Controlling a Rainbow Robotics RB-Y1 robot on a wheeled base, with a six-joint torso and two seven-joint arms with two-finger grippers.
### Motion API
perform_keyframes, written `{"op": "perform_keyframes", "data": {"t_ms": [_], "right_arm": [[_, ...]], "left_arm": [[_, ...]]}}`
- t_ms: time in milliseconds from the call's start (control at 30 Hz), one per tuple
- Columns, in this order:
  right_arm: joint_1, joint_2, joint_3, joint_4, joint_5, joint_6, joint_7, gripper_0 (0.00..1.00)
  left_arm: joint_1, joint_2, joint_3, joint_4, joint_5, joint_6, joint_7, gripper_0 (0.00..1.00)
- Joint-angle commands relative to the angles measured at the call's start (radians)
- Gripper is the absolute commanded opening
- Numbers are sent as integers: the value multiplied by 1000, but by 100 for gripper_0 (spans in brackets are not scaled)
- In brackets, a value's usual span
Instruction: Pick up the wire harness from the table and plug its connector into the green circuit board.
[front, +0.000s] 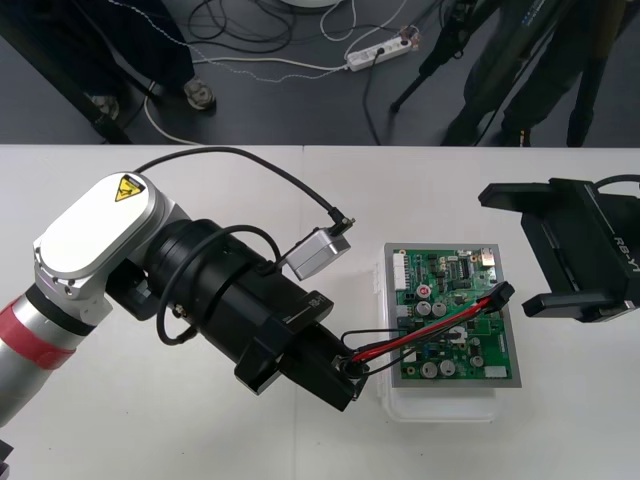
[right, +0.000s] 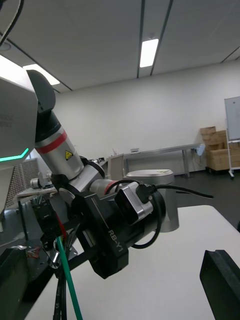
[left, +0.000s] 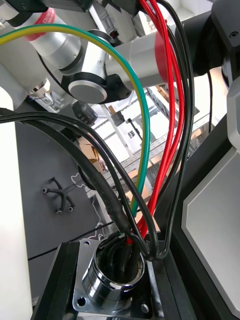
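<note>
1. The left pincer (front: 340, 378) is clamped on the metal socket (left: 112, 280) of the harness (front: 430, 325).
2. From that pincer, red, black and green wires (left: 170, 125) stretch away over the green circuit board (front: 450, 290).
3. The black plug (front: 503, 293) sits just beside the nearer finger of the right pincer (front: 508, 250), whose fingers stand wide apart.

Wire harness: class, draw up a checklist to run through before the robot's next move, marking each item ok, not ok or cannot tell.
1. Left gripper shut on the harness socket: ok.
2. Wires run from the socket across the green circuit board: ok.
3. Plug over the board's right edge: ok.
4. Plug seated in the board: cannot tell.
5. Right gripper open beside the board: ok.
6. Board resting on its white base: ok.
</note>
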Motion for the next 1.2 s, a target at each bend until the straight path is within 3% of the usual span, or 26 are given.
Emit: {"op": "perform_keyframes", "data": {"t_ms": [33, 333, 567, 1200], "right_arm": [[7, -67, 65, -34, -46, -7, 16, 100], [8, -87, 74, -99, -56, -7, 53, 100], [7, -113, 162, -102, -119, -7, 76, 100], [16, -151, 177, -111, -132, -7, 148, 100]], "left_arm": [[-37, -8, -39, -11, 31, -38, 54, 0], [-37, -12, -59, -11, 33, -38, 56, 0], [-37, -12, -72, -11, 38, -38, 54, 0], [-37, -21, -72, -11, 36, -38, 56, 0]]}}
